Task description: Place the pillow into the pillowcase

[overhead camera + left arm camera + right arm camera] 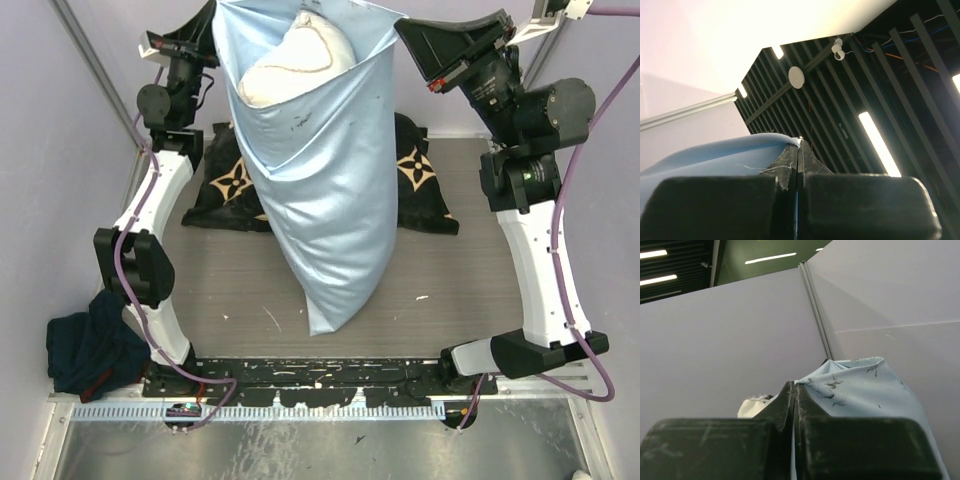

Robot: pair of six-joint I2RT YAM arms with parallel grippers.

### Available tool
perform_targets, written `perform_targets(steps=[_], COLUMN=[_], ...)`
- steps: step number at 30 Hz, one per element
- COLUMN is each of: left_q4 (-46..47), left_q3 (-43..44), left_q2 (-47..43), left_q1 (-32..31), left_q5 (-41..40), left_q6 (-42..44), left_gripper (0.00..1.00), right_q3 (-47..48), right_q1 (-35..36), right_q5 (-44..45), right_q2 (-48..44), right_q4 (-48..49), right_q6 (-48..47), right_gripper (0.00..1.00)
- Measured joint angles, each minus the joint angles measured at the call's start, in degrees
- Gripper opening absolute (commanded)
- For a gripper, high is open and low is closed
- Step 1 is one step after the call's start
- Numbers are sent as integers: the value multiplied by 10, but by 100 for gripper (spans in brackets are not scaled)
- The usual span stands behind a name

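Note:
The light blue pillowcase hangs in the air between both arms, its mouth up and its closed end just above the table. The cream-white pillow sits inside the open mouth, its top showing. My left gripper is shut on the left edge of the mouth; the blue edge shows at its tips. My right gripper is shut on the right edge; its tips pinch blue fabric, with a bit of the pillow to the left.
A black cloth with tan flower motifs lies on the table behind the hanging case. A dark blue cloth lies off the table's left edge. Purple walls close in the cell.

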Motion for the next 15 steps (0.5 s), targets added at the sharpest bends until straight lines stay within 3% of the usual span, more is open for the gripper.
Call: perform_targets(steps=[9, 15], left_q4=[-112, -143], left_q3=[265, 354], left_q2=[63, 70], left_q1=[-4, 23], left_q5=[7, -4], left_q6=[6, 6], left_gripper=[0, 0], right_q3=[-77, -81], right_q1=[0, 0], right_q5=[27, 18], right_q2=[12, 57], right_q4=[52, 88], right_q6=[7, 45], right_gripper=[0, 1])
